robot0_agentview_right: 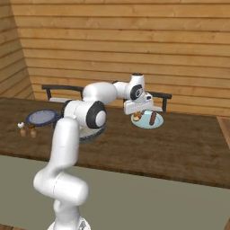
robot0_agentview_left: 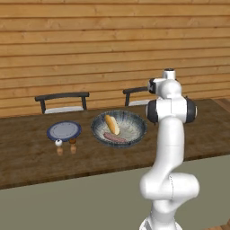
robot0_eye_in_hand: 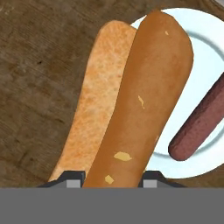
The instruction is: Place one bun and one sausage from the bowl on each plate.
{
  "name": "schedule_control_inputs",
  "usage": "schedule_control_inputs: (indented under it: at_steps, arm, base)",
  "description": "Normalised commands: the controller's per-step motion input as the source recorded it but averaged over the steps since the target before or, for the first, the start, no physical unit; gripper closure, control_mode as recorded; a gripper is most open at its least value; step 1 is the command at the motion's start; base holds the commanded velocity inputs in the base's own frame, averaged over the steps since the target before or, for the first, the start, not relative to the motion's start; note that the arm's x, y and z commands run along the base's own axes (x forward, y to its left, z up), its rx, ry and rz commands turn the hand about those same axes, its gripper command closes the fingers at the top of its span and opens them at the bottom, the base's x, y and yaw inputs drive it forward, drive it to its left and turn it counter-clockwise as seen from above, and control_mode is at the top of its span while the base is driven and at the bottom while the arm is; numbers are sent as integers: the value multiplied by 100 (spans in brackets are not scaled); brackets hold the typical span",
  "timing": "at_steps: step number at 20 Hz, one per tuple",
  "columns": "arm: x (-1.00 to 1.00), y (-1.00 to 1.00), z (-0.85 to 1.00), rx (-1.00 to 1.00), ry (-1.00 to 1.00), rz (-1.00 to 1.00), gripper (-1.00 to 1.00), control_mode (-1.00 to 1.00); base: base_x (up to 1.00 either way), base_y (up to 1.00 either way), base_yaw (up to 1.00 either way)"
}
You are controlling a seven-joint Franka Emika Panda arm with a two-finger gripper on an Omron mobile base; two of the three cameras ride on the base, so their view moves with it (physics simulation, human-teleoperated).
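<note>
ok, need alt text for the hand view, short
Close-up from the hand camera: the gripper is shut on a long brown bun that runs up the middle of the picture. Behind it lies a pale plate with a dark red sausage on it, all on a dark wooden table.

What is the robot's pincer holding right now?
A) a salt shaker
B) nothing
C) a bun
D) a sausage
C. In the hand view the pincer is closed on a long golden bun, held over a pale plate where a sausage already lies.
</note>
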Motion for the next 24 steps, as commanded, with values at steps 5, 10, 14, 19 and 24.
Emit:
schedule_control_inputs:
  at_steps: [5,10,14,19,24]
  arm:
    - [41,0,-2,0,0,0,100,-100]
    - [25,0,-5,0,0,0,100,-100]
    - [4,-3,-27,0,0,0,100,-100]
    - [0,-16,-32,0,0,0,100,-100]
    - [16,-7,-4,0,-3,0,100,-100]
  base:
    - [0,0,0]
    - [0,0,0]
    - [0,0,0]
    - [0,0,0]
    - [0,0,0]
